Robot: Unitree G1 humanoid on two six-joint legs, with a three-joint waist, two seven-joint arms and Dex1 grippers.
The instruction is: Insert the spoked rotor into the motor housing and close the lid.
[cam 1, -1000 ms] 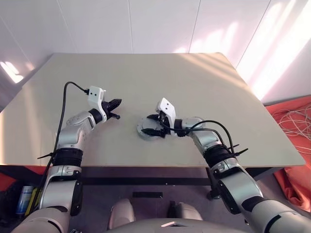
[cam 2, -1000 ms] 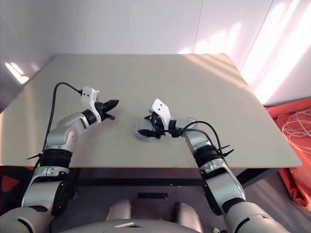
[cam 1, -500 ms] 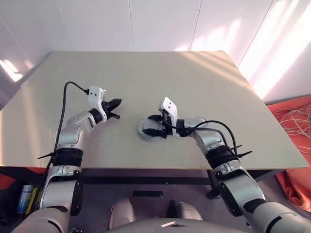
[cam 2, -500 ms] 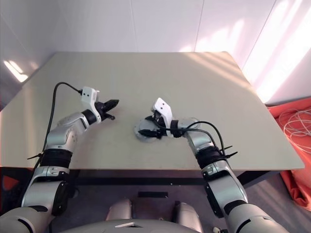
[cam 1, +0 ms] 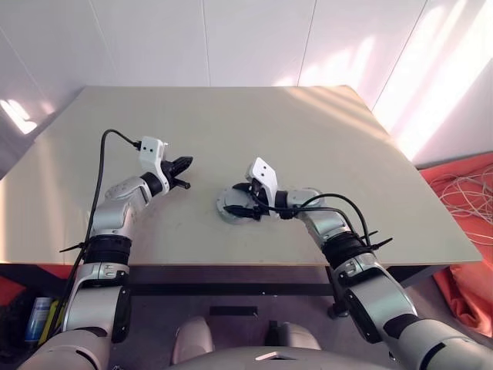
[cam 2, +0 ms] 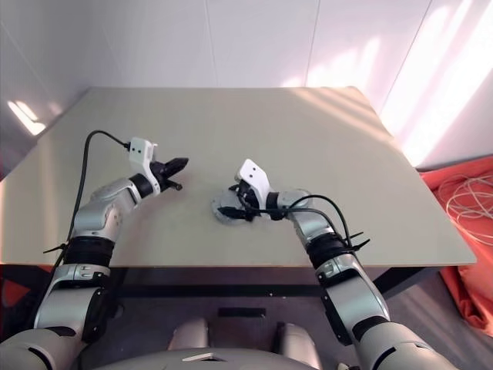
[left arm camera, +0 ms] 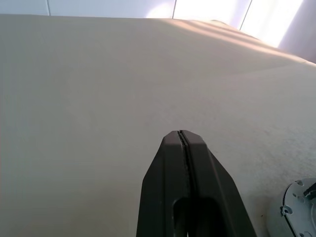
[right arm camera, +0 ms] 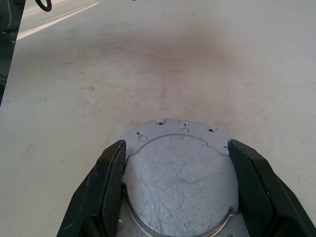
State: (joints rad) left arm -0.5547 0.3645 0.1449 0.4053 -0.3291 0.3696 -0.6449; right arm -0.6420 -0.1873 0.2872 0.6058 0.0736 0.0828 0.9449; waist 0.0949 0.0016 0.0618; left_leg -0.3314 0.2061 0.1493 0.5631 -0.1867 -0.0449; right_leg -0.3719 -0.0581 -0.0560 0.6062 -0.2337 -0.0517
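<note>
The round silver motor housing (cam 1: 228, 206) lies on the beige table (cam 1: 308, 131), a little ahead of its front edge. The silver-grey lid (right arm camera: 180, 182) sits flat on the housing, whose holed flange (right arm camera: 185, 127) shows beyond it. My right gripper (cam 1: 240, 199) reaches in from the right, its two black fingers (right arm camera: 111, 173) set against opposite sides of the lid's rim. My left gripper (cam 1: 185, 173) hovers above the table to the left of the housing, shut and holding nothing. An edge of the housing (left arm camera: 296, 207) shows in the left wrist view. The spoked rotor is hidden.
An orange cloth with white cables (cam 1: 466, 189) lies on the floor to the right of the table. A blue can (cam 1: 35, 320) stands on the floor at the lower left. The table's front edge runs just below both grippers.
</note>
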